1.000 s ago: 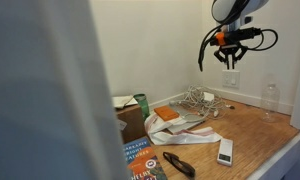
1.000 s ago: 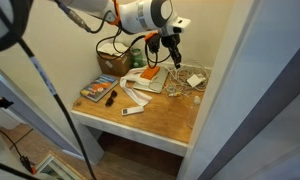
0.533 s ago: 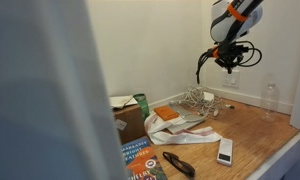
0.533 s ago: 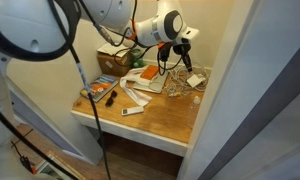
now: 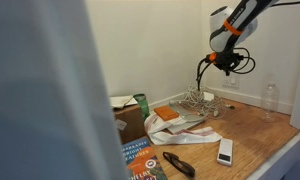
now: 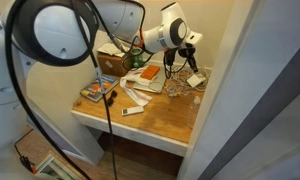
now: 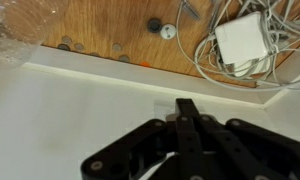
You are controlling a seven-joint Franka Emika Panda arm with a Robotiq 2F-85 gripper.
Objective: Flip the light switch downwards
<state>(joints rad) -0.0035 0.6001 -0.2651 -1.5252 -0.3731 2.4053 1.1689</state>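
Pointing at light switch (image 7: 163,104): hand (image 7: 187,106), tips together; box (image 5: 128,122) contents unclear.

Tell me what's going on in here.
The robot's gripper, fingers closed together, points at the wall above the wooden desk. Its tip sits at the small off-white light switch, seemingly to push it. Whether it touches is unclear. A white charger and cables lie on the desk.

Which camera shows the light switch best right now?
Exterior view 1: the light switch appears as a faint square on the wall, right at the tips of the end effector and partly covered by it. In exterior view 2 it is too small and pale to make out.
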